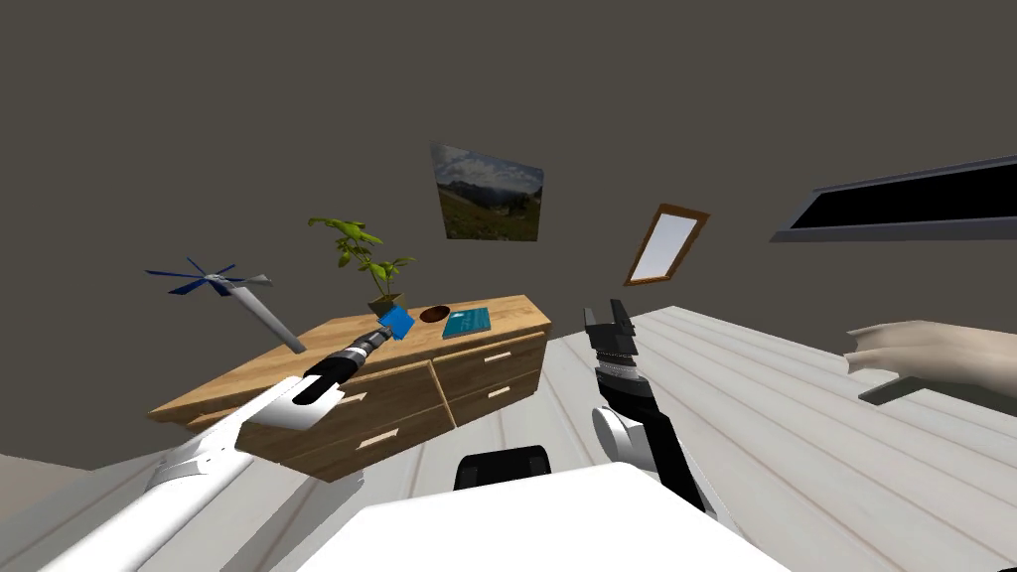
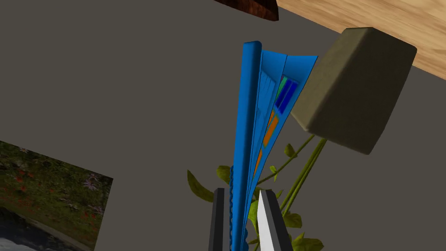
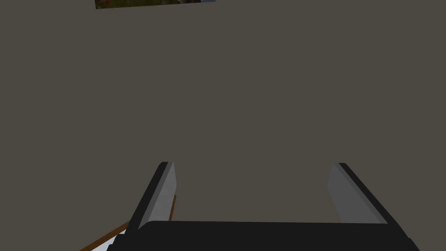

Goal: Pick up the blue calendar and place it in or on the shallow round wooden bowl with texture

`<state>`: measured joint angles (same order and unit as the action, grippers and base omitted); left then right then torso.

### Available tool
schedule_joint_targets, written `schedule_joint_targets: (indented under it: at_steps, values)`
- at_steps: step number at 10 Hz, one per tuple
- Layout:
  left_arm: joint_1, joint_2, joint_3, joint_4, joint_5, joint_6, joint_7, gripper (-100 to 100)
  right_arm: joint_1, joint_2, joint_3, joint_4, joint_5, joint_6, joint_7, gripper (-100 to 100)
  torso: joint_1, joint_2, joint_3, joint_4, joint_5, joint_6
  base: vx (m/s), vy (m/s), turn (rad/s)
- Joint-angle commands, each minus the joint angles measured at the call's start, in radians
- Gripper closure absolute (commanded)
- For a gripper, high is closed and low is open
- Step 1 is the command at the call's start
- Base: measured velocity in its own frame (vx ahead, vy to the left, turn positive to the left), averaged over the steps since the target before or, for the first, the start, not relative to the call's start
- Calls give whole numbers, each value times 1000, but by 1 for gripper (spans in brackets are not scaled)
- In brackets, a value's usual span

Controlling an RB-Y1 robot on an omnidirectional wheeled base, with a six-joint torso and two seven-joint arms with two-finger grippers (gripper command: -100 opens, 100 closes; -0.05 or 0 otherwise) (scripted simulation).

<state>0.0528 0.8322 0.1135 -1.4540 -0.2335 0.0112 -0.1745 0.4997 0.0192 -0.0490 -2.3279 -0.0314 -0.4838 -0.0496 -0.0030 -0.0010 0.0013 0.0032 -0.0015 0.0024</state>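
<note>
Grips blue calendar (image 2: 257,109) by its bound edge in left gripper (image 2: 241,196) — fingers nearly together, pressing both faces. Holds it above the wooden dresser (image 1: 298,362), long axis running straight out from the fingers, just beside the plant pot (image 2: 353,87). Places the dark wooden bowl (image 1: 434,314) just right of the calendar and slightly farther — likely needs a short carry right, then lowering. Has right gripper (image 1: 608,320) wide open and empty, right of the dresser, farther from the bowl.
</note>
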Motion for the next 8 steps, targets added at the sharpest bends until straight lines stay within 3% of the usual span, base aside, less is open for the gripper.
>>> schedule_joint_targets:
  at_steps: [1,8]
  values:
    - [-5,1,14,8,-17,39,-2,100,0,0,0,0,0,0,0,0,0,0,0,0,0,0,76,17,-365]
    - [-2,-31,66,53,-115,161,-17,100,0,0,0,0,0,0,0,0,4,-8,-4,-2,-1,2,113,51,-290]
